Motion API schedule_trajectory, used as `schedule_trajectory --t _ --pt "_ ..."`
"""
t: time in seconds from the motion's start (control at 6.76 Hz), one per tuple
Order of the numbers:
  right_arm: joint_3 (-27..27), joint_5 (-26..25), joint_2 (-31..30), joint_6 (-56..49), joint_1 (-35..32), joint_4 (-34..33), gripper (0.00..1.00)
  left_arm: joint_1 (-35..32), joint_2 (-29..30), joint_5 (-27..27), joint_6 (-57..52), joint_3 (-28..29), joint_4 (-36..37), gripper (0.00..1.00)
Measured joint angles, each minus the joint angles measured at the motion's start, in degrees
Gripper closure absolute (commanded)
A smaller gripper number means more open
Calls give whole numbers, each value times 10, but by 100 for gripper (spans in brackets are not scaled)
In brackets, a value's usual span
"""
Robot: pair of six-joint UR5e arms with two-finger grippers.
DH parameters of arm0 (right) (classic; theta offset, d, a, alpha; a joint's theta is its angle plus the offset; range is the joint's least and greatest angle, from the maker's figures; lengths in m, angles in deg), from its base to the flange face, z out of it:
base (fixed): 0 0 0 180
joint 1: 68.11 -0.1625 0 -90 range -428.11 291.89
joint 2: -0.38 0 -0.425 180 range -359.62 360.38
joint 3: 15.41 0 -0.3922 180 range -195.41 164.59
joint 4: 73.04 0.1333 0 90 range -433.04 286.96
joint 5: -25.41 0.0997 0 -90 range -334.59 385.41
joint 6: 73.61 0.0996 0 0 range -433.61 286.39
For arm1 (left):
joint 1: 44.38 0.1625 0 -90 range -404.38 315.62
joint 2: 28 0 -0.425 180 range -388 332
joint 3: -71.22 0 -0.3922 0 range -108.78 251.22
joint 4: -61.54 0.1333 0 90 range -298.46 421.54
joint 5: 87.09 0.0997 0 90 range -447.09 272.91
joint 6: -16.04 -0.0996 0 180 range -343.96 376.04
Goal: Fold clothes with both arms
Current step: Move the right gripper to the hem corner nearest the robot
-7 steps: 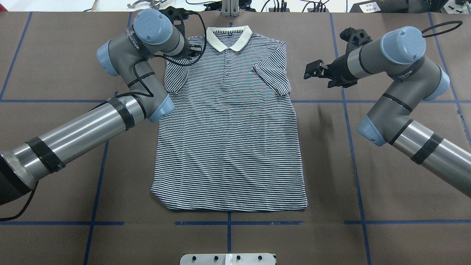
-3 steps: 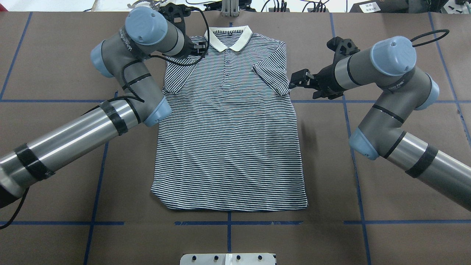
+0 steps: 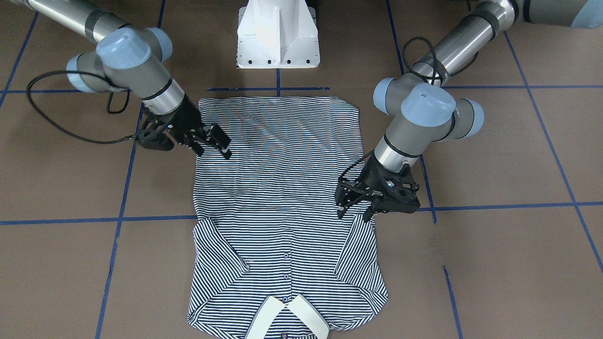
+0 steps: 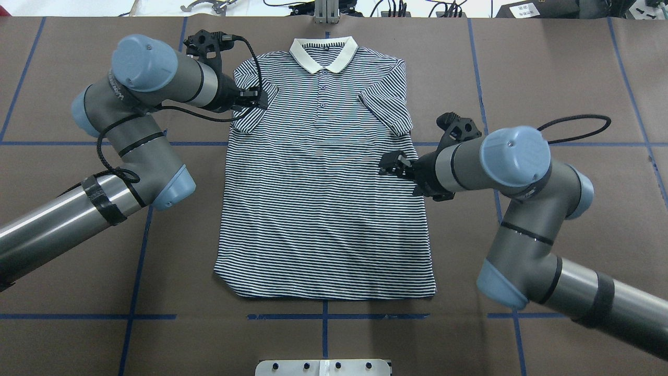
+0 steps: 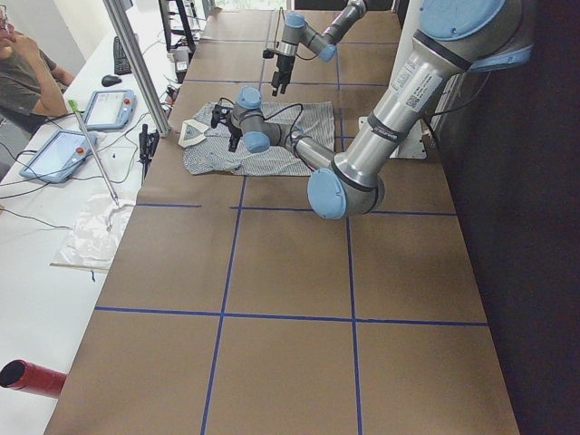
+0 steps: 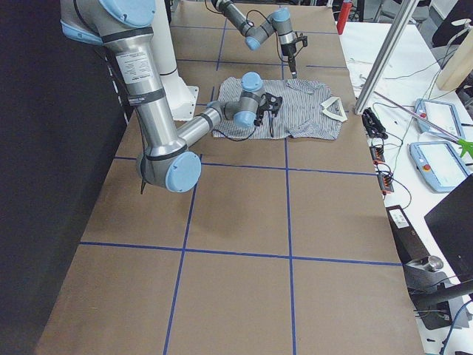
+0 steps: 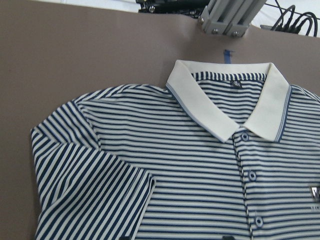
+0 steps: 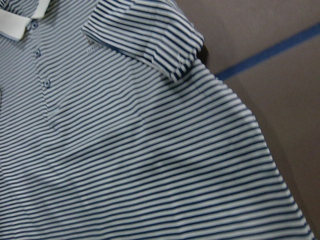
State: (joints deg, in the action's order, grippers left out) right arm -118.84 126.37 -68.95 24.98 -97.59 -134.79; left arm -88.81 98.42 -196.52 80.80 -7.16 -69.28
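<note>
**Q:** Shirt position?

**Op:** I see the polo shirt [image 4: 323,183] flat and front up at the middle of the table [image 4: 548,78]. Its white collar [image 4: 323,52] is at the far edge from the robot base, and both sleeves are folded in over the chest.

**Q:** Grippers relative to it?

**Op:** The left gripper [image 4: 261,99] is over the sleeve on the robot's left, just below the shoulder. The right gripper [image 4: 390,164] is over the shirt's right side edge, just below the other sleeve. I read both with fingers spread apart and no fabric between them. I cannot tell whether either fingertip touches the cloth.
</note>
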Motion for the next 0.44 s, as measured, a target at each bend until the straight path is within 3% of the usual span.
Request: schedule_trajectory --t 0.3,0.44 --pt "-65 -136 -14 63 114 -117 10 4 -11 -2 2 -13 0 27" --pt "-72 -168 -20 96 140 -154 11 6 -13 -2 2 -13 -1 27"
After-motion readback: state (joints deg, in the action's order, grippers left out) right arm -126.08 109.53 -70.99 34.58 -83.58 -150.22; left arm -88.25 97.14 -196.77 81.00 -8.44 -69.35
